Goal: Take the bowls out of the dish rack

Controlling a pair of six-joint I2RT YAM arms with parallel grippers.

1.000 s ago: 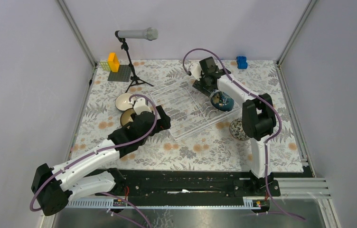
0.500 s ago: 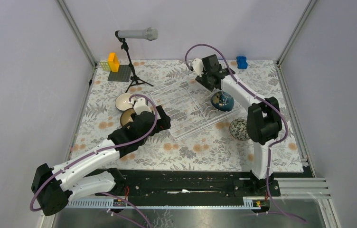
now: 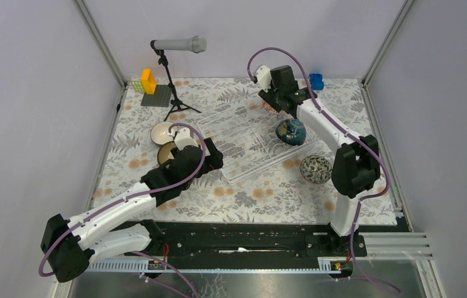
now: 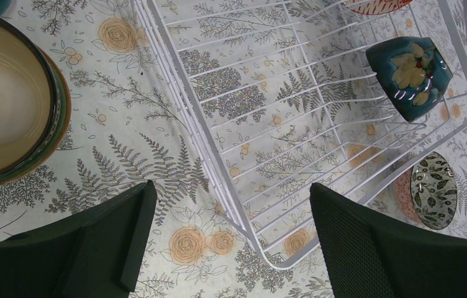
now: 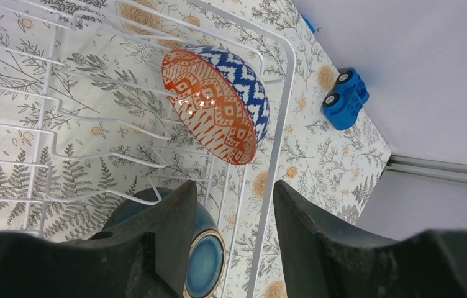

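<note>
Right wrist view: zigzag bowl (image 5: 215,102) stands on edge in the dish rack (image 5: 291,81), upper centre. Glazed ceramic, probably slick and chippable, so I'd pinch the rim. Empty right gripper (image 5: 232,192) sits half-open.

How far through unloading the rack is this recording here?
Done: a leaf-patterned bowl sits on the table right of the dish rack; a white-inside bowl and a brown bowl sit left of it. In hand: nothing gripped. The right gripper is open just short of the zigzag bowl; the left gripper is open and empty. Left: the zigzag bowl and the dark teal bowl, both in the rack.
</note>
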